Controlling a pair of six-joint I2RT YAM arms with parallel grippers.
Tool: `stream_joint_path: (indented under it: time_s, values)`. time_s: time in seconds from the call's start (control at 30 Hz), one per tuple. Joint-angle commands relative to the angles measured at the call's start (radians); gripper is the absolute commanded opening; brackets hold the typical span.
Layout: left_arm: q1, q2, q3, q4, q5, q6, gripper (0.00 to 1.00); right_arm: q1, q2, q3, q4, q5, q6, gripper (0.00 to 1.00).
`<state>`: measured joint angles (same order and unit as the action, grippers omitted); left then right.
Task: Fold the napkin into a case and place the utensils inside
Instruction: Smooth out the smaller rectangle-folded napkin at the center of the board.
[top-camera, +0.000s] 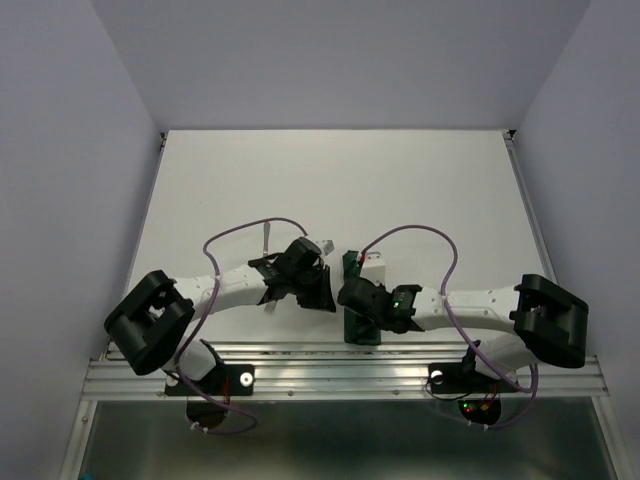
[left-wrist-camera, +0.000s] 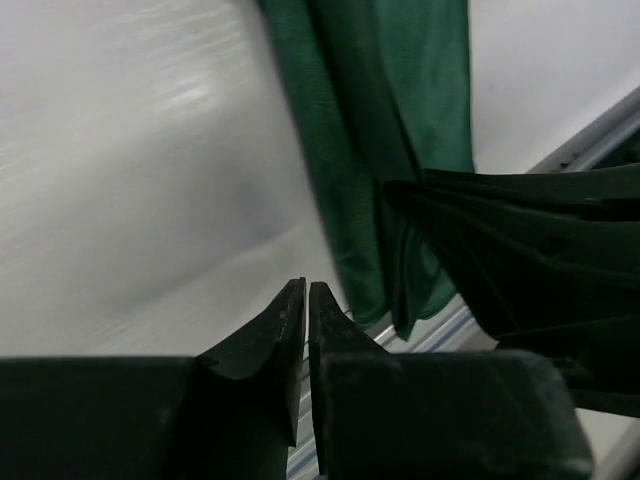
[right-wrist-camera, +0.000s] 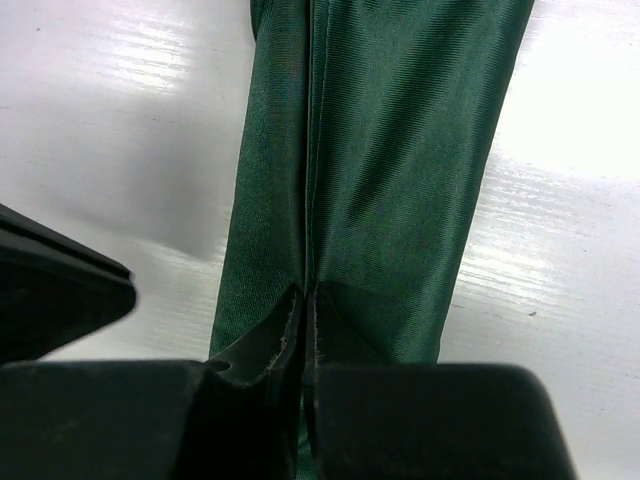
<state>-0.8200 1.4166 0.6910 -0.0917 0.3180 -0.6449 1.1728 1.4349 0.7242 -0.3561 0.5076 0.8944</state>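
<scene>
The dark green napkin (top-camera: 360, 330) lies folded into a narrow strip on the white table, running from the near edge away from the arms. It fills the right wrist view (right-wrist-camera: 400, 150) and shows top right in the left wrist view (left-wrist-camera: 390, 120). My right gripper (right-wrist-camera: 303, 292) is shut, with its tips on the seam between the folds; I cannot tell whether cloth is pinched. My left gripper (left-wrist-camera: 306, 287) hangs over the table just left of the strip's near end, jaws almost touching, with nothing seen between them. One slim silver utensil (top-camera: 267, 238) lies partly under the left wrist.
The metal rail (top-camera: 340, 365) runs along the table's near edge, close under both grippers, and shows again (left-wrist-camera: 590, 140) beside the napkin. The right gripper's dark body (left-wrist-camera: 540, 250) sits close to the left gripper. White walls enclose the table.
</scene>
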Motion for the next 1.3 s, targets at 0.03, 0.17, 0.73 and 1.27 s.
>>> stream_joint_path:
  time_s: [0.03, 0.17, 0.73, 1.27]
  values:
    - [-0.034, 0.038, -0.012, 0.199, 0.099, -0.078, 0.11, 0.001, 0.012, 0.012, 0.036, 0.019, 0.020, 0.01]
    - [-0.064, 0.068, -0.013, 0.248, 0.127, -0.104, 0.04, 0.001, 0.016, 0.011, 0.037, 0.016, 0.023, 0.01]
    - [-0.110, 0.219, -0.007, 0.259, 0.102, -0.094, 0.00, -0.018, -0.013, 0.017, 0.037, 0.025, 0.006, 0.01]
    - [-0.119, 0.223, -0.016, 0.276, 0.105, -0.098, 0.00, -0.027, 0.068, 0.098, 0.071, 0.019, -0.049, 0.01]
